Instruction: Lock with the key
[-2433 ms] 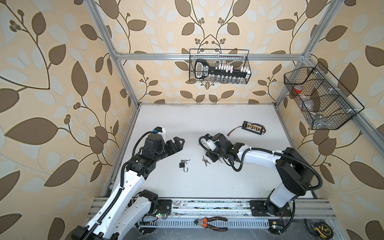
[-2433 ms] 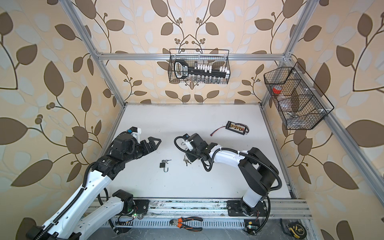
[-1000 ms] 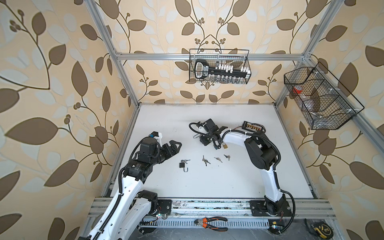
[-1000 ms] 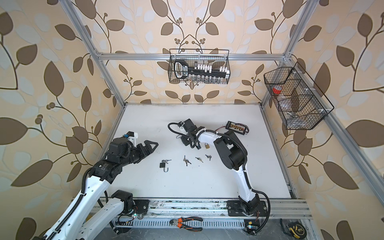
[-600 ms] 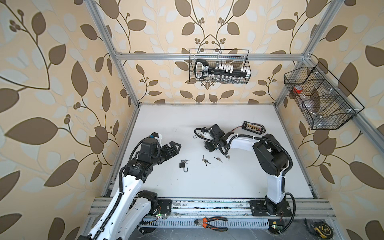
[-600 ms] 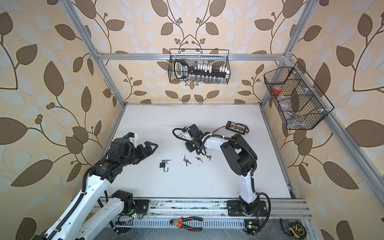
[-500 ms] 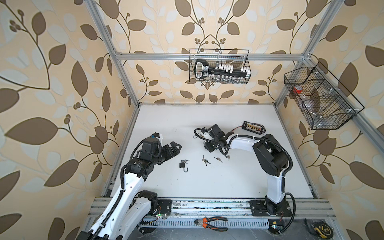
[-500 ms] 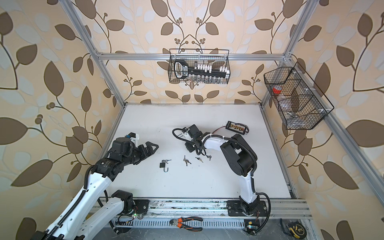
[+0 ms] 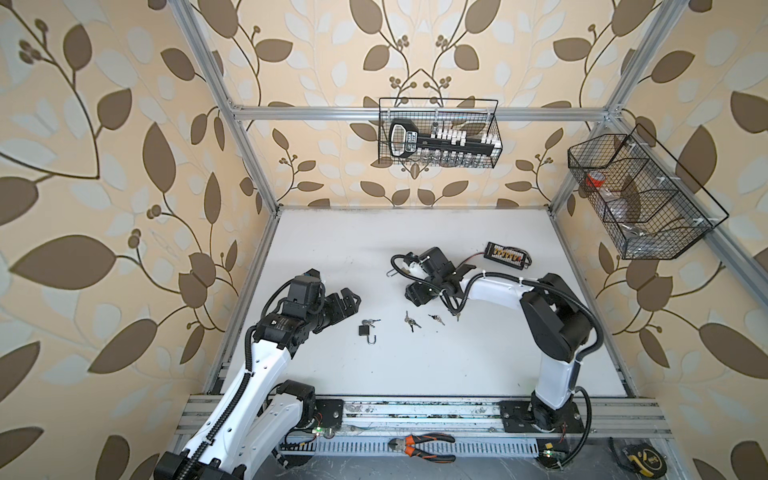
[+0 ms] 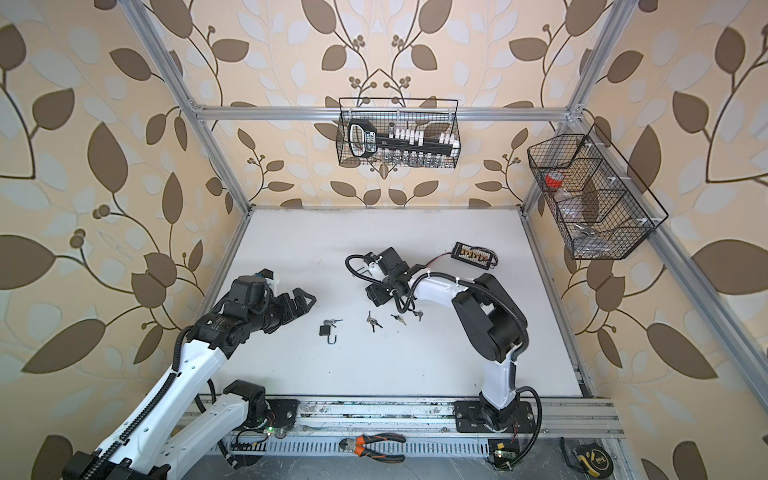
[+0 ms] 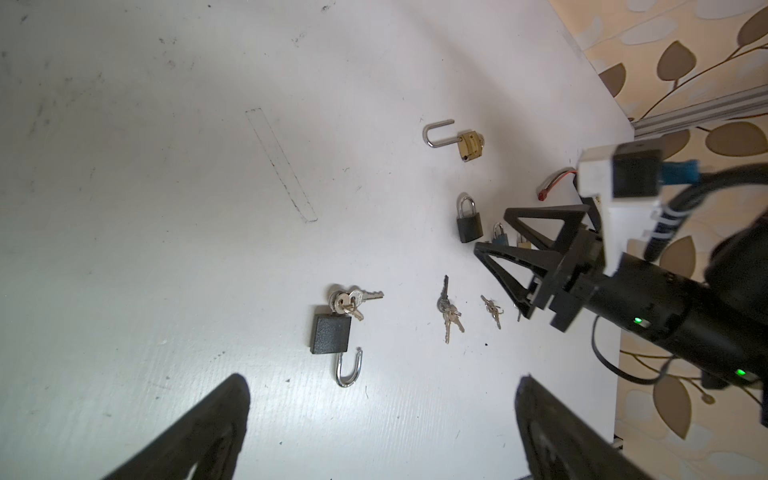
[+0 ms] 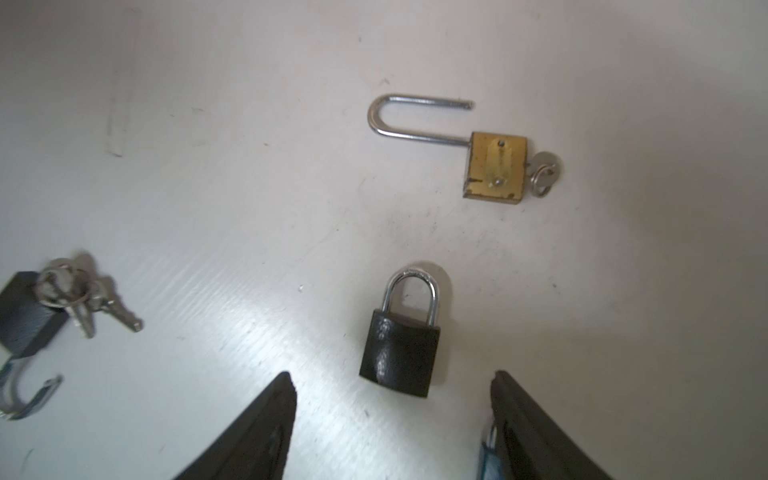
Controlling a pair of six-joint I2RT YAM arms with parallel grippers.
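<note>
**Table (image 9: 332, 249), contents; places taken from the open padlock (image 11: 330, 334).**

- Left gripper (image 9: 351, 303): 1, just left of it. Fingers stood wide and held nothing.
- Padlocks: 5.
  - The open padlock, black, lay flat mid-table with its shackle free and keys (image 11: 349, 299) at its keyhole.
  - Right of it and farther back lay four more:
    - brass padlock (image 12: 494, 168), shackle open, key in;
    - shut padlock (image 12: 401, 353), black;
    - blue padlock (image 11: 500, 237);
    - small padlock (image 11: 521, 242), half hidden.
- Loose key sets: 3, in a row right of it (image 9: 410, 321) (image 9: 436, 318) (image 9: 457, 316).
- Right gripper (image 11: 492, 229): 1, right of it. Fingers stood apart and empty, with the shut padlock's base between the tips, untouched.
- Circuit board (image 9: 508, 254): 1, farther right and back.
- Baskets: 2, both well behind it.
  - Back basket (image 9: 494, 124) held one socket rail (image 9: 440, 141).
  - Side basket (image 9: 652, 249) had three compartments. A red tape roll (image 9: 595, 180) lay in the far one; the other contents were unclear.
</note>
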